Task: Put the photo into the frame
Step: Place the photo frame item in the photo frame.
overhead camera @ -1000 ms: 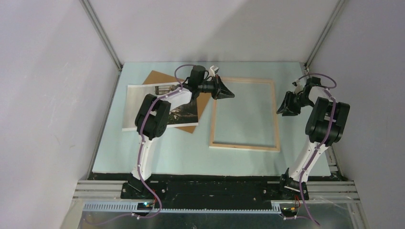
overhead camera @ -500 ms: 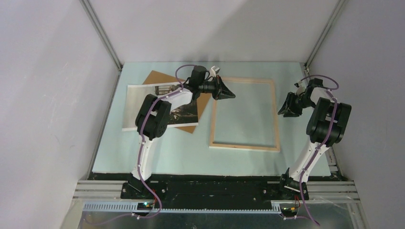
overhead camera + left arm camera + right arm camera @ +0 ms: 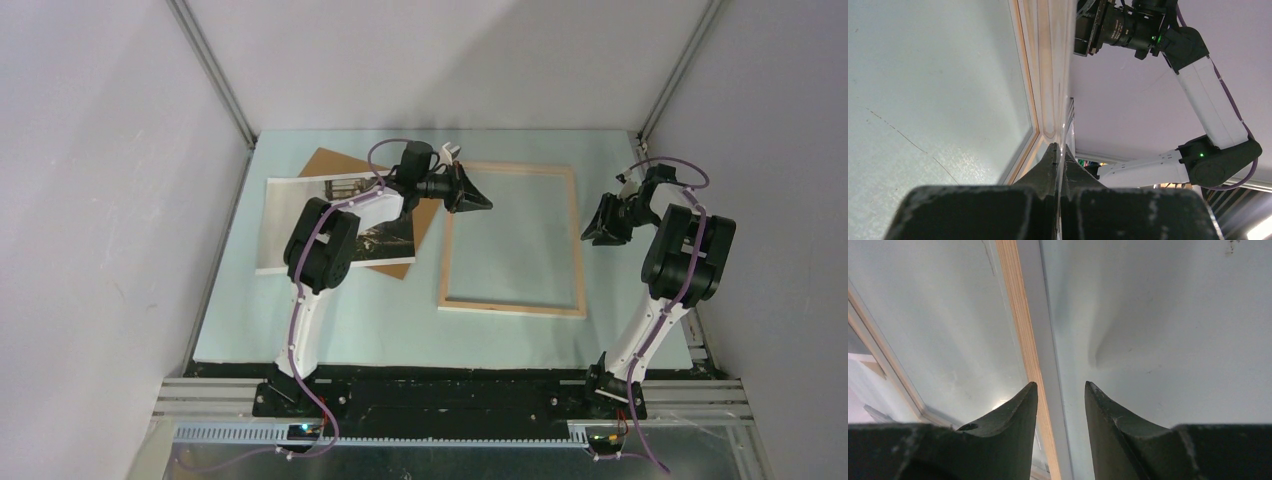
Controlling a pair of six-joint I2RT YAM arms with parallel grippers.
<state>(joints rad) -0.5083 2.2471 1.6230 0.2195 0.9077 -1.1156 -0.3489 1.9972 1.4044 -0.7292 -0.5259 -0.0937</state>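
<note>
The frame [image 3: 512,306] lies flat on the pale mat, bare-wood back up. My left gripper [image 3: 482,200] is at its far left corner, shut on the edge of a thin clear pane [image 3: 1065,95] that runs edge-on between the jaws in the left wrist view [image 3: 1059,150]. The frame's wooden rail [image 3: 1040,75] shows beside the pane. My right gripper [image 3: 593,234] is open and hovers at the frame's right rail [image 3: 1023,330], which passes under the gap between the fingers [image 3: 1061,385]. The photo [image 3: 300,215] lies flat to the left, partly under my left arm.
A plain brown backing board [image 3: 330,165] lies under the photo at the far left. The mat [image 3: 330,330] ends just short of the arms' bases. Grey walls and metal posts close in the back and sides.
My right gripper has barely moved and is still at the frame's right rail. My left gripper has barely moved and stays shut on the pane.
</note>
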